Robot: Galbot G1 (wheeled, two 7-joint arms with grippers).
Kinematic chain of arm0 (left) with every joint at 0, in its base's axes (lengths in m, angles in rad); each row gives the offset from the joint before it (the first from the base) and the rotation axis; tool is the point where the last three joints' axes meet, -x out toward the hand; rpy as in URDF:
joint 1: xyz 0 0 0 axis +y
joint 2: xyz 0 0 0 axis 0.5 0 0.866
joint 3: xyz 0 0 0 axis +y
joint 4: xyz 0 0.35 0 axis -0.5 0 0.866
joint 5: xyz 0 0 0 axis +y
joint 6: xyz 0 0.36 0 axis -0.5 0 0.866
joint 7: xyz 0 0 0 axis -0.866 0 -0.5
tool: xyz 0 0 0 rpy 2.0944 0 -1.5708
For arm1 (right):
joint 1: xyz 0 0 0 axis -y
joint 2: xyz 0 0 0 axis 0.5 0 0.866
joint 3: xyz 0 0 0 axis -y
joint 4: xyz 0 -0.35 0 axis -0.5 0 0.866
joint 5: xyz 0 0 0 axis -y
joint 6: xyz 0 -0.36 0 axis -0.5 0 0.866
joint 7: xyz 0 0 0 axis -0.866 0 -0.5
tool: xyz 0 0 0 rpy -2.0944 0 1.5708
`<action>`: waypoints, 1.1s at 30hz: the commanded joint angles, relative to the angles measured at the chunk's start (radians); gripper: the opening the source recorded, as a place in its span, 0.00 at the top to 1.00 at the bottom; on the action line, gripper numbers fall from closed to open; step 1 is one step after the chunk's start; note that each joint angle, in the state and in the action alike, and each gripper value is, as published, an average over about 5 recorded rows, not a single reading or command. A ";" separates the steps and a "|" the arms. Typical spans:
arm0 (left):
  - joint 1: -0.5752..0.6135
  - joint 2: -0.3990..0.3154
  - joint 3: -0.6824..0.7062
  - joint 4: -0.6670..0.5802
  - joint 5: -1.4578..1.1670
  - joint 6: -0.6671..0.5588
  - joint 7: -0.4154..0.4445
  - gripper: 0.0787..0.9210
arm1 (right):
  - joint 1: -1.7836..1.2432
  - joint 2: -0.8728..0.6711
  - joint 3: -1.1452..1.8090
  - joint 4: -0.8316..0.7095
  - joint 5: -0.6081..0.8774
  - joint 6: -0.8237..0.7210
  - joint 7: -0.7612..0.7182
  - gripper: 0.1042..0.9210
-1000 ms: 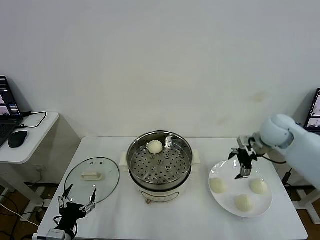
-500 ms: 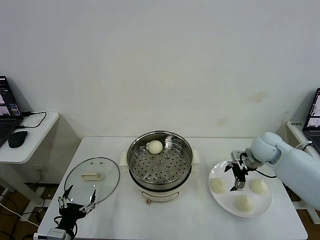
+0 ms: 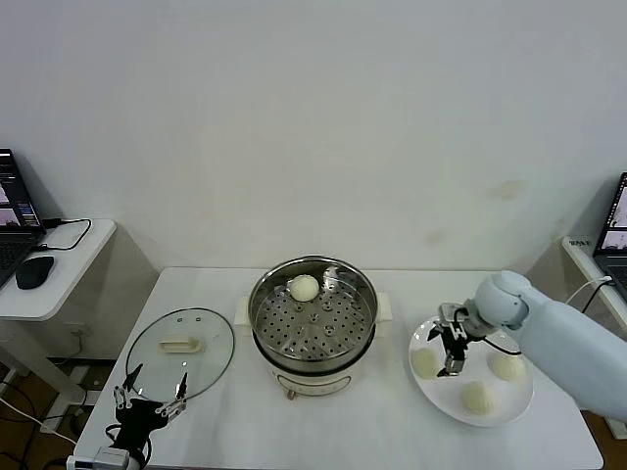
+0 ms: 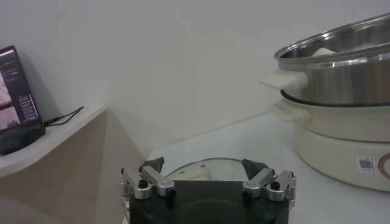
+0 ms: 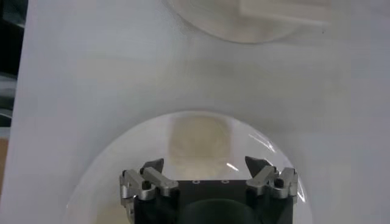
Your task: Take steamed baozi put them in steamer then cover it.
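The steamer (image 3: 313, 328) stands mid-table with one baozi (image 3: 305, 288) on its perforated tray. Three more baozi lie on a white plate (image 3: 446, 397) at the right: a left one (image 3: 426, 362), a right one (image 3: 507, 365) and a front one (image 3: 477, 397). My right gripper (image 3: 453, 354) is open and empty, low over the plate beside the left baozi. In the right wrist view that baozi (image 5: 200, 141) lies just ahead of the open gripper (image 5: 204, 165). The glass cover (image 3: 181, 343) lies flat at the left. My left gripper (image 3: 149, 403) is open, parked at its front edge.
In the left wrist view the cover (image 4: 222, 163) lies ahead of my left gripper (image 4: 203, 167), with the steamer (image 4: 341, 91) beyond. A side table (image 3: 59, 269) with a laptop and a mouse (image 3: 34, 271) stands at the far left. The table's front edge is near the plate.
My right gripper has moved left and down over the plate, towards the left baozi. The left arm, the cover and the steamer have not moved.
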 commanded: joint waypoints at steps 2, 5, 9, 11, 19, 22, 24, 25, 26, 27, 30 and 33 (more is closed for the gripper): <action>-0.001 0.000 0.001 0.004 0.000 -0.001 0.000 0.12 | -0.009 0.025 -0.007 -0.020 -0.009 0.004 0.015 0.12; -0.004 -0.001 0.002 0.007 0.000 -0.001 0.000 0.12 | -0.009 0.029 -0.011 -0.025 -0.015 0.007 0.016 0.12; -0.010 0.000 0.002 0.011 0.000 0.000 0.001 0.12 | -0.007 0.037 -0.014 -0.032 -0.021 0.009 0.017 0.12; -0.013 0.000 0.003 0.014 0.000 0.000 0.001 0.12 | -0.005 0.039 -0.015 -0.034 -0.022 0.008 0.017 0.12; -0.016 0.001 0.002 0.019 -0.001 0.000 0.001 0.12 | 0.005 0.029 -0.021 -0.039 -0.018 0.008 0.014 0.13; -0.017 0.002 0.002 0.021 -0.002 0.000 0.001 0.12 | 0.003 0.024 -0.018 -0.039 -0.017 0.007 0.012 0.20; -0.018 0.002 0.003 0.023 -0.002 0.000 0.001 0.12 | 0.001 0.020 -0.018 -0.038 -0.018 0.006 0.010 0.26; -0.019 0.002 0.004 0.024 -0.002 0.000 0.001 0.12 | 0.000 0.018 -0.017 -0.037 -0.018 0.005 0.009 0.29; -0.020 0.002 0.004 0.024 -0.001 0.000 0.001 0.12 | 0.000 0.017 -0.016 -0.036 -0.018 0.005 0.008 0.31; -0.021 0.001 0.005 0.025 -0.001 0.000 0.001 0.12 | 0.000 0.016 -0.015 -0.036 -0.018 0.004 0.007 0.33; -0.022 0.001 0.007 0.024 -0.001 0.000 0.001 0.12 | 0.002 0.014 -0.010 -0.034 -0.016 0.003 0.006 0.35; -0.022 0.002 0.009 0.023 -0.001 0.000 0.001 0.12 | 0.012 0.004 0.000 -0.024 -0.008 -0.001 0.001 0.36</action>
